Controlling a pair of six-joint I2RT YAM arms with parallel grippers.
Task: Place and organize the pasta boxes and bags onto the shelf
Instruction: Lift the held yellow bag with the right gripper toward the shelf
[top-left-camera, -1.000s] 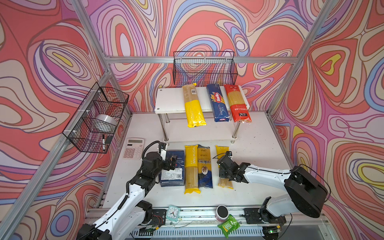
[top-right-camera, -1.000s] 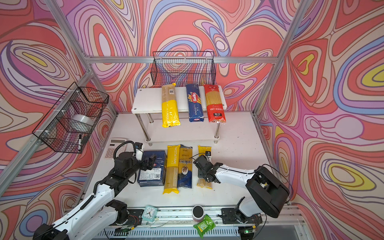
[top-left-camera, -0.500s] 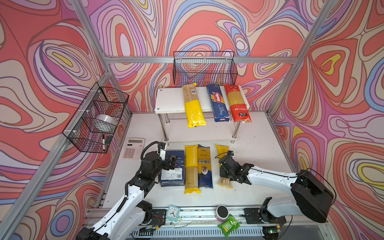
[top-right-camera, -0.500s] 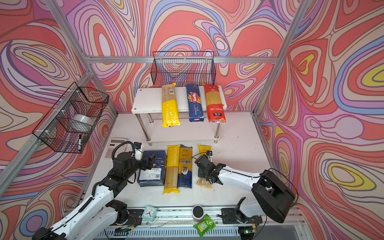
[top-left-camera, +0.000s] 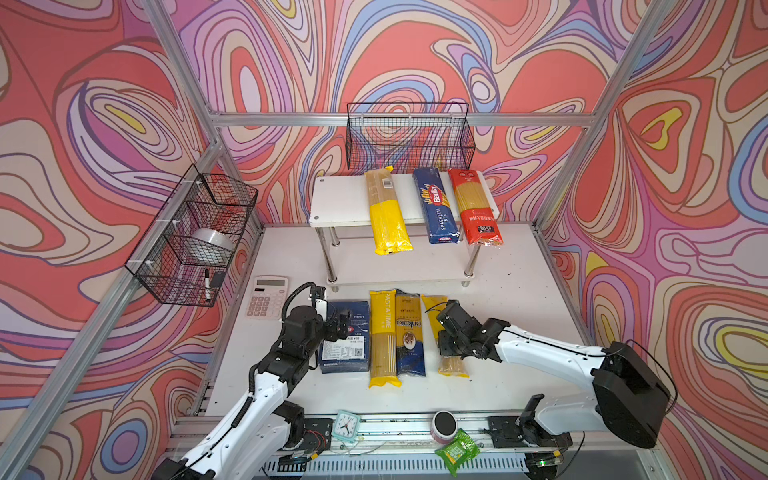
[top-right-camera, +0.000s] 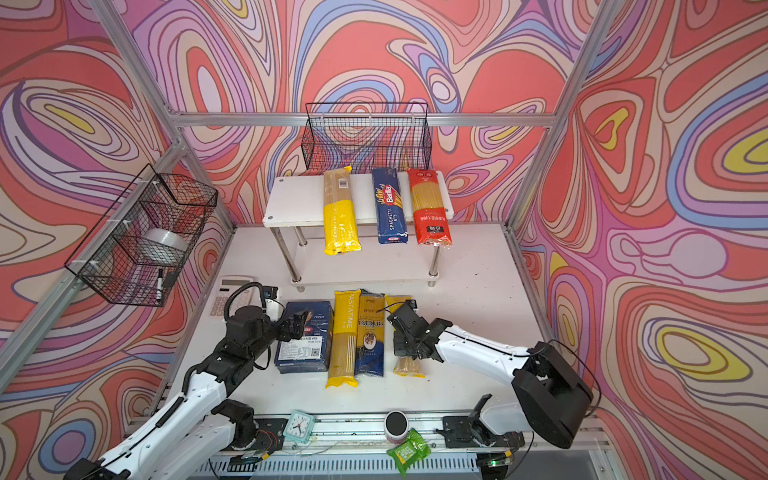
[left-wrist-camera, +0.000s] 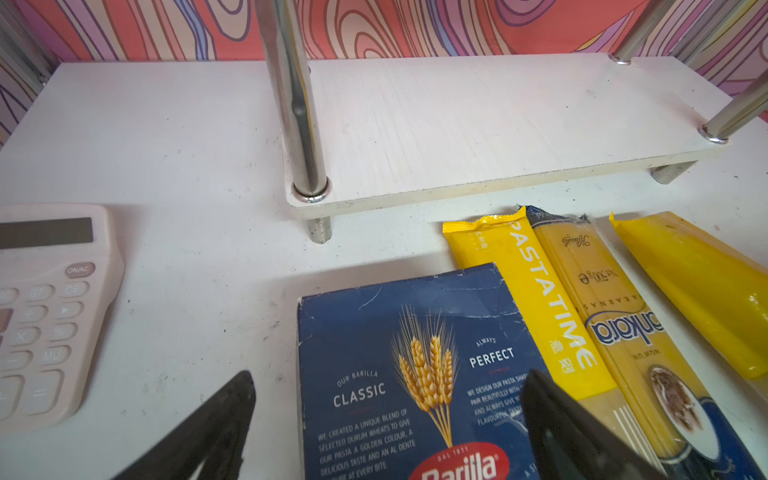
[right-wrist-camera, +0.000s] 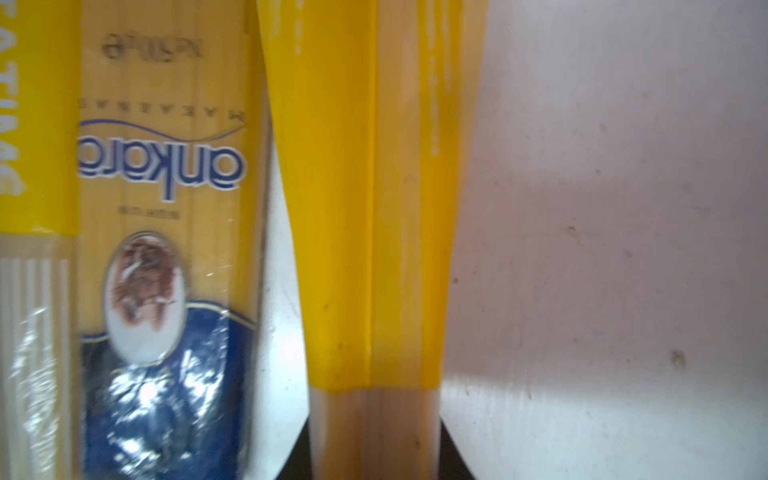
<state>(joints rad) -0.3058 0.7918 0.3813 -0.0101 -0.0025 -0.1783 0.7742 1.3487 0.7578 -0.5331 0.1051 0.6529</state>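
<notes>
progress check: roughly three packs up, four or so to go. the two-tier white shelf with chrome legs (top-left-camera: 340, 199) has three things lying across its top board. on the left is a yellow-and-clear spaghetti bag (top-left-camera: 386, 216), in the middle the long narrow blue barilla spaghetti box (top-left-camera: 436, 208), and on the right a red-and-clear spaghetti bag (top-left-camera: 473, 208). the lower board has nothing on it that i can see.

the rest sits in a row on the white table (top-left-camera: 519, 311) in front of the shelf. leftmost is the wide flat navy barilla carton (top-left-camera: 353, 349) (might be a stack, can't tell). the left gripper (left-wrist-camera: 390, 380) hovers over its left edge with the jaws spread wide, one finger above bare table and one above the carton, gripping nothing. next come the yellow pasta time bag (top-left-camera: 384, 336) and the dark blue-gold ankara bag (top-left-camera: 409, 340), touching each other. just beside them is a second yellow-and-clear bag (top-left-camera: 432, 307), and the right gripper (top-left-camera: 451, 353) has its jaws clamped around the middle of it. can't tell if it's off the table yet. my guess is that one goes up next.
</notes>
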